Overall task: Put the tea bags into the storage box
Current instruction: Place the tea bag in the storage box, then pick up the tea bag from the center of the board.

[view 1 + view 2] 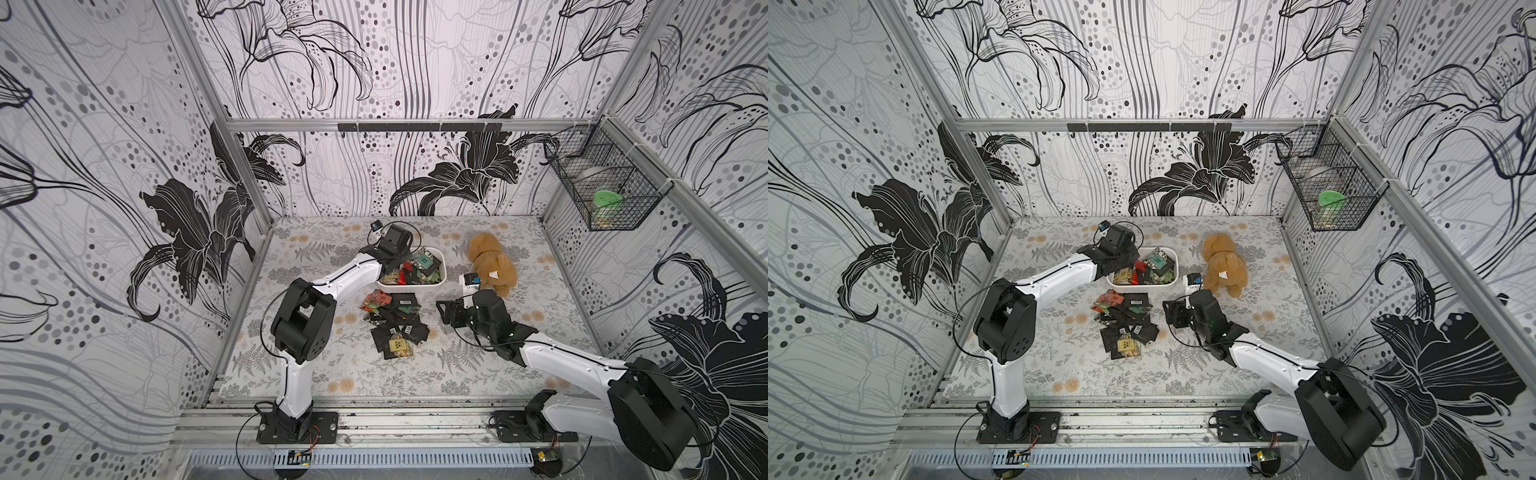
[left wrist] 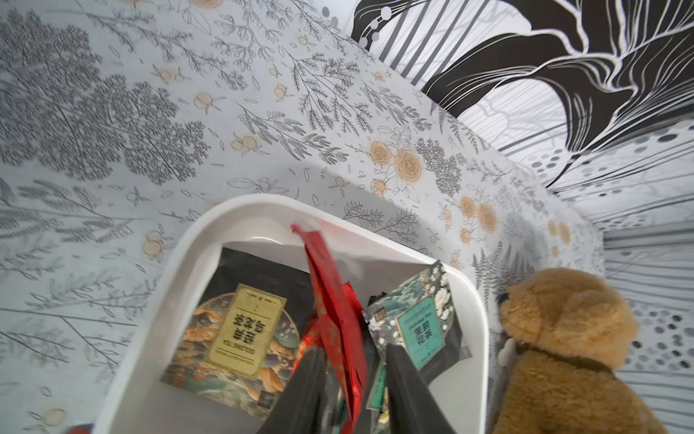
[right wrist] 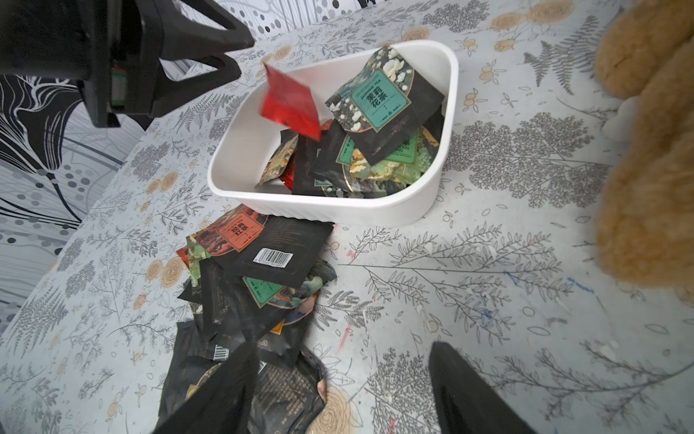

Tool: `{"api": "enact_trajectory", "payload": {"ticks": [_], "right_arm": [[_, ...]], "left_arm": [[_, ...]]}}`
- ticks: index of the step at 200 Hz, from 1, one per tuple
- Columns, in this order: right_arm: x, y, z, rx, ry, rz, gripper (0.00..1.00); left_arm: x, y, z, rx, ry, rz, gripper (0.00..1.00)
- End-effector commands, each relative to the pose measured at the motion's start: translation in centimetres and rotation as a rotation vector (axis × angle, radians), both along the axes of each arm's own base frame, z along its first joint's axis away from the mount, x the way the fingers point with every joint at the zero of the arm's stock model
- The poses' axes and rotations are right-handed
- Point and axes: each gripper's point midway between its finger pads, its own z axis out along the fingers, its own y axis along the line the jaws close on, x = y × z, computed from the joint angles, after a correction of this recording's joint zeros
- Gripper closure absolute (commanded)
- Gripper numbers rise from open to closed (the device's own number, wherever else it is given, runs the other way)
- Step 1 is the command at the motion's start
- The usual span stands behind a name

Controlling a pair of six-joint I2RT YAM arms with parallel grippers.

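Observation:
The white storage box [image 1: 442, 270] [image 1: 1176, 272] sits mid-table with several tea bags inside. My left gripper [image 1: 392, 266] [image 2: 355, 353] hangs over its left end, open. A red tea bag [image 2: 334, 312] [image 3: 289, 105] is loose in the air between and below the fingers, touching neither. More tea bags [image 1: 395, 324] [image 1: 1127, 326] [image 3: 244, 300] lie piled on the table in front of the box. My right gripper [image 1: 444, 312] [image 3: 343, 349] hovers open just right of that pile with nothing between its fingers.
A tan plush toy [image 1: 492, 266] [image 2: 563, 338] lies right of the box, close to its rim. A black wire basket [image 1: 602, 187] hangs on the right wall. Bare floral tabletop [image 3: 488, 282] stretches right of the pile.

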Motion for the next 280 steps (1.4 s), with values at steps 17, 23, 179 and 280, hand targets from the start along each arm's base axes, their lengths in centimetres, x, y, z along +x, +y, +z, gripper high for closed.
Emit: {"api": "enact_trajectory", "payload": {"ticks": [17,23,179,280], "right_arm": [[0.5,0.7,1.6,0.01,-0.053,0.034,0.25],[0.4,0.8,1.6,0.015,-0.053,0.044,0.27],[-6.1,8.6,-2.0,-0.118,0.067,0.446,0.62],[-6.4,10.6,-8.1,-0.302,0.238,0.476,0.85]], "left_arm": [[-1.8,2.5,2.3,0.022,-0.055,0.038,0.49],[-2.3,2.9,2.9,0.018,-0.068,0.04,0.48],[-24.8,0.7,-3.7,-0.135,0.064,-0.313,0.35],[-29.1,2.0,-8.8,-0.215,0.126,-0.292,0.53]]}}
